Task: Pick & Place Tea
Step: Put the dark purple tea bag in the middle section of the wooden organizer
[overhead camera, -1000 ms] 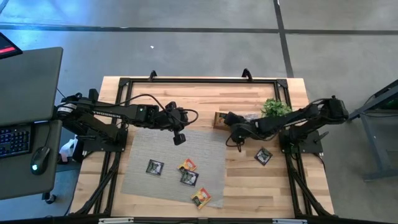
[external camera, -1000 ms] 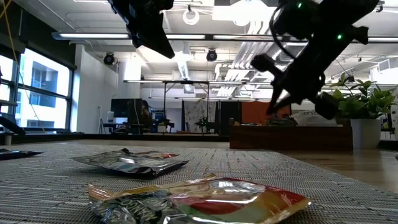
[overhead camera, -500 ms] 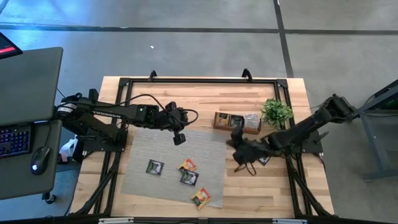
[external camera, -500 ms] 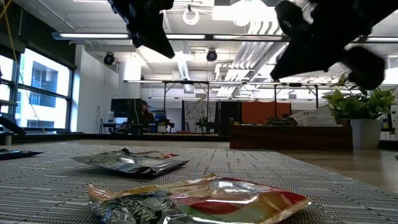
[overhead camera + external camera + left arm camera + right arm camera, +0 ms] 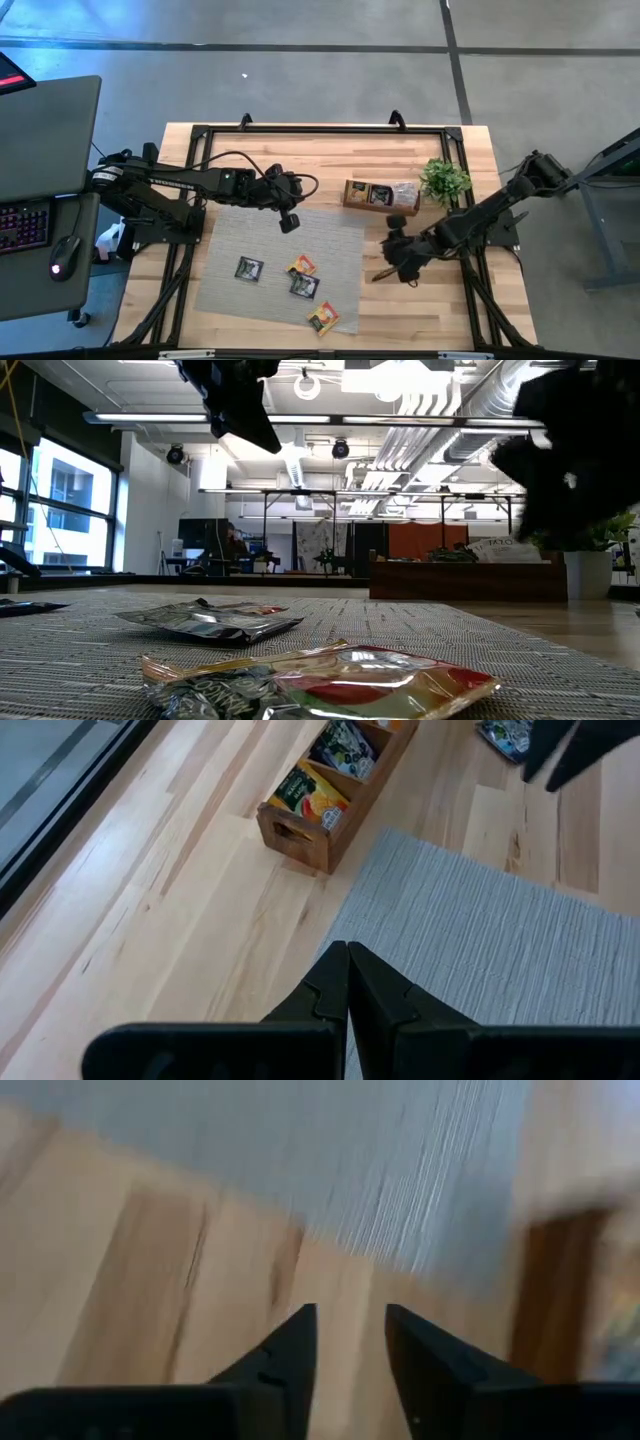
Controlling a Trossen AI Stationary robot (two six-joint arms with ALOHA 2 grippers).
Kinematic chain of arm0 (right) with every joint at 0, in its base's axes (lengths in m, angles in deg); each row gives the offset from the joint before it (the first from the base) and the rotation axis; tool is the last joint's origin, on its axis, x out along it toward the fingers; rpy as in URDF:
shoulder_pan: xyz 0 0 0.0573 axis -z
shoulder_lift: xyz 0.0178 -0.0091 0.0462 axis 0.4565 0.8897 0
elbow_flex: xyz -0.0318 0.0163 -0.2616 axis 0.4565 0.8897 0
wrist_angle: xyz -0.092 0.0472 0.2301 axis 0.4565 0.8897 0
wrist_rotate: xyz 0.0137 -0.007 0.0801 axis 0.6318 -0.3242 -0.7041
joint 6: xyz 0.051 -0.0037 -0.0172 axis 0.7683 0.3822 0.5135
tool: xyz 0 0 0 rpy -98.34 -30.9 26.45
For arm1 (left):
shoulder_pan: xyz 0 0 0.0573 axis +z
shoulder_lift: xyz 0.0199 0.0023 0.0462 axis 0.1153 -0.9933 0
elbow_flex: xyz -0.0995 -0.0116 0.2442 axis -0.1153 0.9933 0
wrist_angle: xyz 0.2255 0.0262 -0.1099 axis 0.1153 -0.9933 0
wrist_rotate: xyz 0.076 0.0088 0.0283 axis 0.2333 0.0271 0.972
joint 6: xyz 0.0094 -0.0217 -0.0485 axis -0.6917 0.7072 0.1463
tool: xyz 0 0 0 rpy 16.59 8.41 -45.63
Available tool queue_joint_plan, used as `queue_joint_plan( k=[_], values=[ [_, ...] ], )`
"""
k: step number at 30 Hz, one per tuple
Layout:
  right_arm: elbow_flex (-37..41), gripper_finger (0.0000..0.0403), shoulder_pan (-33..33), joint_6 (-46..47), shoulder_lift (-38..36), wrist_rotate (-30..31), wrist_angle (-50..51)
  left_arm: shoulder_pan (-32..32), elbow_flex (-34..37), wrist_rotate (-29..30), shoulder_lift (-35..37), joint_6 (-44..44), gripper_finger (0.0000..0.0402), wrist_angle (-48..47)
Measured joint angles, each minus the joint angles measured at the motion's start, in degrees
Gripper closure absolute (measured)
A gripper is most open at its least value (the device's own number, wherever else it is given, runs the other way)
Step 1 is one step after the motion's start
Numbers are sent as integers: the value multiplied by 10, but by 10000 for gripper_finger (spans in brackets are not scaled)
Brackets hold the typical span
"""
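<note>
Pale wood table [image 5: 420, 300] carries a grey mat [image 5: 275, 250] where four tea sachets [image 5: 300, 285] lie loose; a wooden tray [image 5: 380, 194] beyond it holds more. My right gripper [image 5: 385, 272] has swung away from the tray to the bare wood beside the mat, its jaws newly parted and empty, ready for another sachet. My left gripper [image 5: 289, 222] hangs clenched above the mat's far edge. The high and left wrist views show packets inside the tray's compartments.

No legible text (sachet print unreadable).
</note>
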Motion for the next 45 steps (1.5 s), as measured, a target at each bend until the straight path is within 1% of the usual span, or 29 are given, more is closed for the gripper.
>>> queue_joint_plan(
  k=[2,4,5,8,9,11,13,15,17,19,23,25,29,34,38,45],
  values=[
    [0,263,1,109,0,-51,63,0,0,0,0,0,401,1],
    [1,246,1,196,0,-123,97,0,0,1,0,0,401,8],
    [1,238,1,223,0,-165,108,0,0,1,0,1,401,11],
    [1,222,1,248,0,-265,149,0,0,1,0,0,401,25],
    [1,219,1,251,0,-287,164,0,0,1,0,0,401,27],
    [1,217,1,269,0,-309,203,0,0,1,0,1,401,27],
    [1,220,1,280,0,-299,254,0,0,1,0,2,401,27],
    [1,227,1,295,0,-264,301,0,0,1,0,8,401,27],
    [1,236,1,338,0,-224,337,0,0,1,0,13,401,27],
    [1,245,2,363,0,-206,356,0,0,1,0,13,401,27],
    [0,260,1,363,0,-206,380,0,0,1,0,13,401,27],
    [0,264,1,385,0,-199,386,0,0,1,0,13,401,27],
    [0,263,1,435,0,-205,384,0,0,2,0,13,401,27],
    [0,257,4,441,0,-208,386,0,0,2,0,13,401,27],
    [0,253,27,451,0,-228,378,0,0,2,0,13,401,26],
    [0,258,84,416,0,-205,381,0,0,6,0,-7,401,27]
  ],
)
